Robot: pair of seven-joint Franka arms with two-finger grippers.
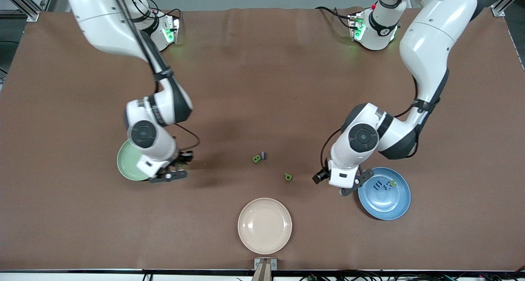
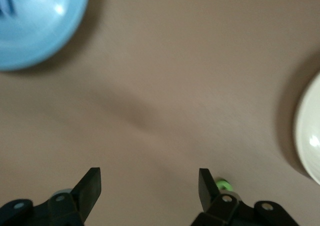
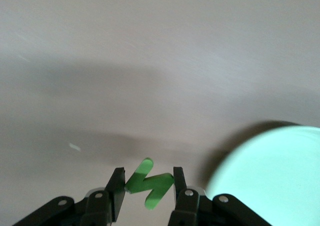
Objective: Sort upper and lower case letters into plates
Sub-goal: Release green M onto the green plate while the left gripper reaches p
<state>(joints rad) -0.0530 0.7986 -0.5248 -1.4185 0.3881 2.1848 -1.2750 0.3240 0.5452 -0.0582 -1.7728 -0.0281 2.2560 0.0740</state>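
Nearest the front camera, a cream plate [image 1: 264, 225] is seen on the brown counter [image 1: 262, 88], holding nothing. The blue plate [image 1: 384, 193] lies toward the left arm's end of the counter; several small blue letters [image 1: 380, 186] and one green piece [image 1: 393, 183] are noted in it, their shapes too small to be read.

The left gripper [image 2: 150, 186] is held well above the bare counter just beside the blue plate's rim, its fingers [image 2: 91, 185] spread wide with nothing between them. A small green piece [image 2: 223, 184] is glimpsed past one finger in the left wrist view; it is possibly the loose letter on the counter.

The mint green plate [image 1: 130, 166] lies toward the right arm's end, partly covered by that arm. The right gripper [image 3: 145, 183] is held over the counter just beside this plate, its fingers [image 3: 118, 185] closed narrowly on a green zigzag letter [image 3: 149, 186].

Loose letters are recorded mid-counter, between the two task plates: a green letter [image 1: 256, 158] touching a blue-and-pink piece [image 1: 263, 155], and another green letter [image 1: 288, 177] nearer the front camera.
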